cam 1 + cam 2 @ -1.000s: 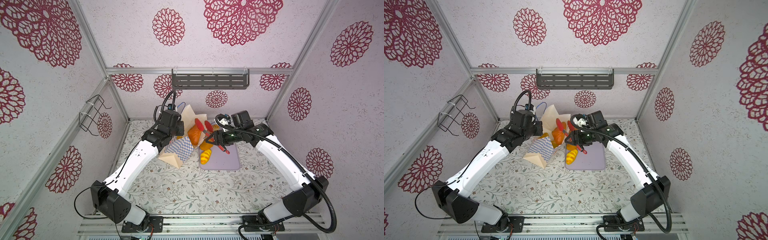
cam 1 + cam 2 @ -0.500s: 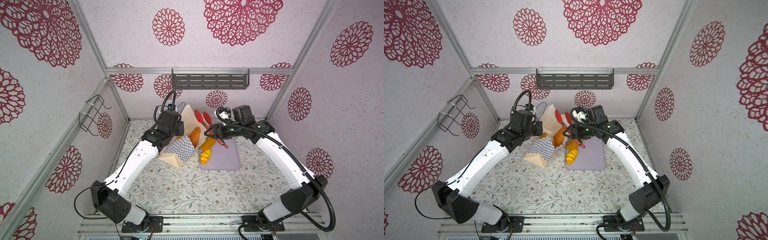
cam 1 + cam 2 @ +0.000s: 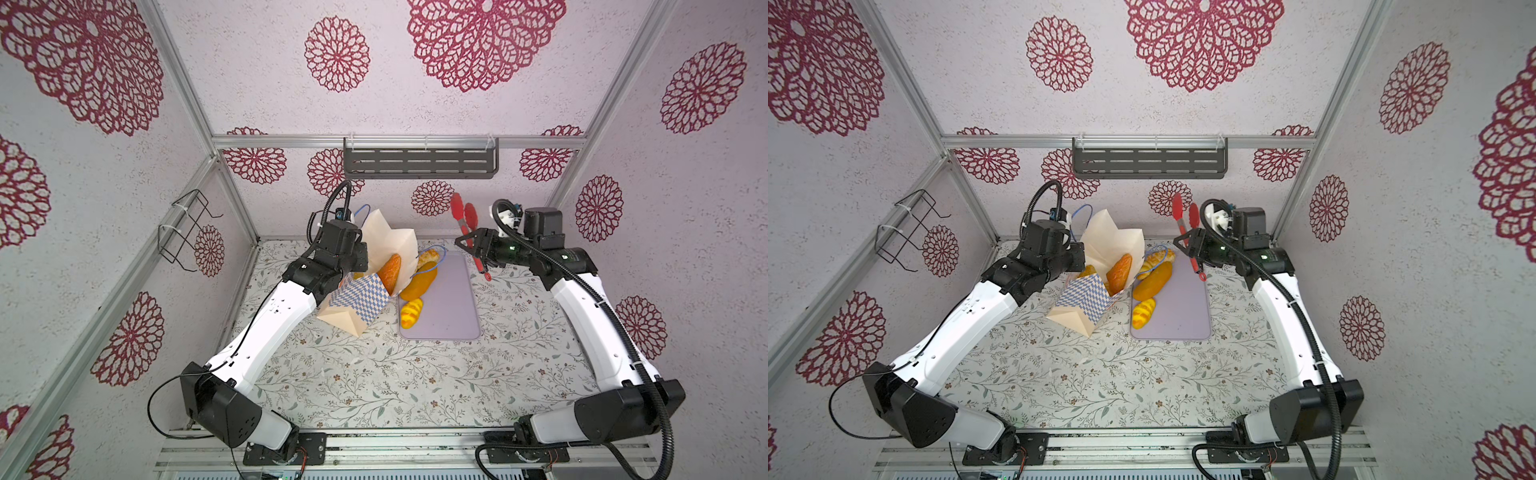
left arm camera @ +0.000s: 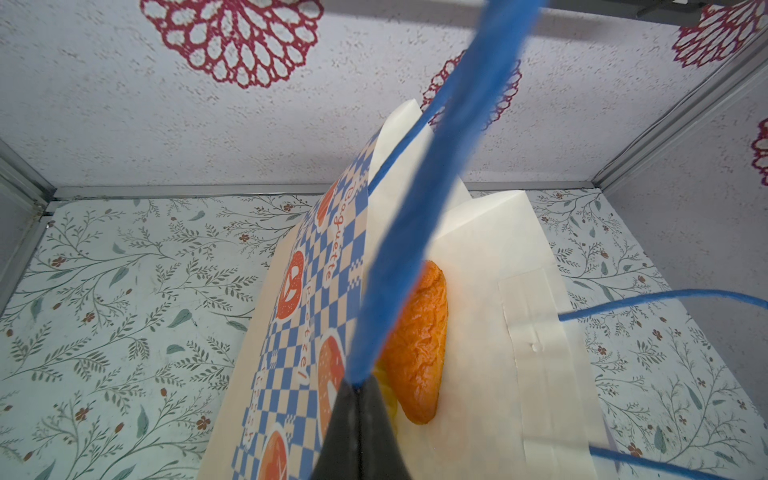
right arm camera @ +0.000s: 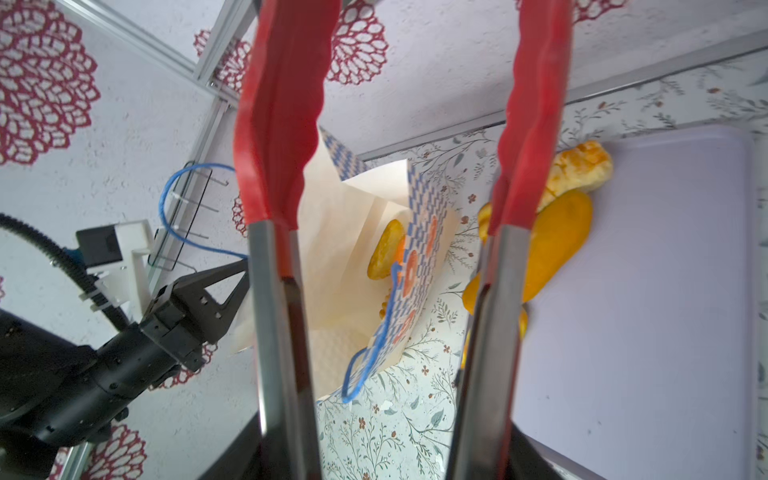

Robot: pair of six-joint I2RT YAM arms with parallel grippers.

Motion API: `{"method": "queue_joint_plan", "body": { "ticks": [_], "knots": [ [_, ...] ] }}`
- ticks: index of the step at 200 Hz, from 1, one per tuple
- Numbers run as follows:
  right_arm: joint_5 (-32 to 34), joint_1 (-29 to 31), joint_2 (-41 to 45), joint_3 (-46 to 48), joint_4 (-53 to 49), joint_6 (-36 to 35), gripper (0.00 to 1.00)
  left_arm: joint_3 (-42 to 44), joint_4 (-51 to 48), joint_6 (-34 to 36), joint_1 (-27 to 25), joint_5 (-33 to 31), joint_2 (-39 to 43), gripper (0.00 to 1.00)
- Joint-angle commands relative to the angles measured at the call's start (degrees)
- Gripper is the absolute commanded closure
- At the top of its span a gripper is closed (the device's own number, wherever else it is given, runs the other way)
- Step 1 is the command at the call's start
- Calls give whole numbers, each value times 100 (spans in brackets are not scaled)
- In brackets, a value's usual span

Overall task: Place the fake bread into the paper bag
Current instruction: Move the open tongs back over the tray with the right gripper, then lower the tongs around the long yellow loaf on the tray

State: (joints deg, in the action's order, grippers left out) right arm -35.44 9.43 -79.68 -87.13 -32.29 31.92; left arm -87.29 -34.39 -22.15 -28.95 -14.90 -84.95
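Note:
The paper bag (image 3: pixel 357 297) (image 3: pixel 1084 297) leans tilted with its mouth open, left of the lilac tray (image 3: pixel 453 303) (image 3: pixel 1183 307). My left gripper (image 4: pixel 359 388) (image 5: pixel 243 266) is shut on its blue cord handle (image 4: pixel 436 187). An orange-brown loaf of fake bread (image 3: pixel 390 272) (image 3: pixel 1119 272) (image 4: pixel 419 345) lies in the bag's mouth. On the tray's left edge lie a long yellow loaf (image 3: pixel 419 284) (image 5: pixel 552 245), a braided pastry (image 3: pixel 428 257) (image 5: pixel 582 166) and a small scored roll (image 3: pixel 411 312) (image 3: pixel 1143 312). My right gripper (image 3: pixel 469 245) (image 3: pixel 1192 245) (image 5: pixel 386 440) is shut on red tongs (image 3: pixel 465 214) (image 5: pixel 282 124). The tong arms are spread and empty, raised behind the tray.
A dark slotted shelf (image 3: pixel 419 162) hangs on the back wall above the tongs. A wire rack (image 3: pixel 187 228) is fixed to the left wall. The floral tabletop (image 3: pixel 415 382) stretches in front of bag and tray.
The tongs drew back to the right and upward, empty. The left gripper kept hold of the handle.

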Motion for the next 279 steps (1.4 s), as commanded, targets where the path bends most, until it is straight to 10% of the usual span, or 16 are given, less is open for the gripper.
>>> {"method": "queue_joint_plan", "body": {
  "ticks": [1,84,279],
  "knots": [
    [-413,-162,250,544,367,148,41,45,56,5,-10,-40,206,100],
    [-1113,56,-131,3096,1919,748,40,114,82,-52,-9,-97,215,100],
    [-1287,525,-1581,3088,3259,1377,38,232,126,-62,-13,-89,268,100]
  ]
}}
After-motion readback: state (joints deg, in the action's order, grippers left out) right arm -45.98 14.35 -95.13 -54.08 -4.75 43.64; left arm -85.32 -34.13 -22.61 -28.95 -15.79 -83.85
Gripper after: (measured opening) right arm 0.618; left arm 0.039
